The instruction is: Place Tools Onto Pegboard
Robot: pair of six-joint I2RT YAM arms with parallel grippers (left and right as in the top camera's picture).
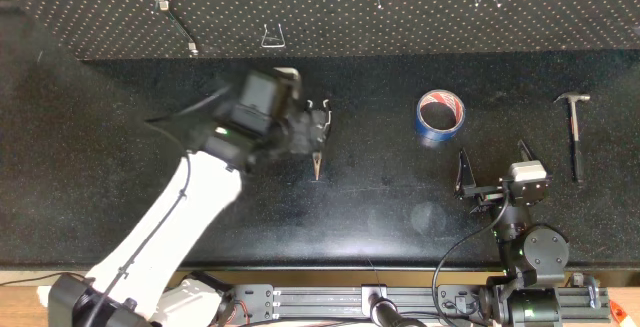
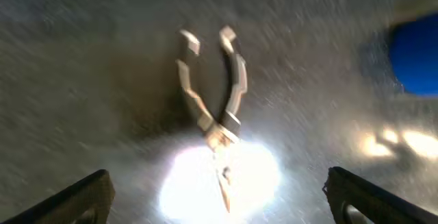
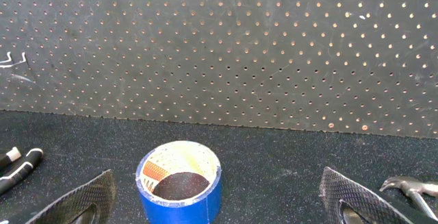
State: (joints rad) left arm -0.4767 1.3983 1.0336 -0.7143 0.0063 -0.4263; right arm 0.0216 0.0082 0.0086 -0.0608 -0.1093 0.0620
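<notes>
**A:** Three tools lie on the black mat [image 1: 400, 217], and another already hangs on the board. Nearest to the bases, the right gripper [image 1: 493, 170] sits low with its jaws spread wide and nothing between them.

**B:** And the left one?

**A:** The left gripper [image 2: 215, 179] hovers over the pliers [image 2: 217, 104]. Its jaws are fully apart and empty, with one finger on either side, clear of the metal. The pliers lie flat near the middle of the mat, nose toward the arms and splayed handles toward the board.

**B:** How would they handle?

**A:** They look like stiff steel, fairly heavy for their size, and the bare nose is probably slick. The sleeved handles should give better friction, but they are open, so a squeeze there would likely swing them shut and shift the tool. I would grip just behind the pivot, where the two halves meet and the weight balances.

**B:** What lies beyond them?

**A:** The blue tape roll [image 1: 440, 114] lies flat further right, well apart from the pliers. The hammer [image 1: 575, 135] lies near the right edge. Farthest off is the pegboard [image 1: 420, 17], where several wire hooks [image 1: 272, 37] wait.
</notes>
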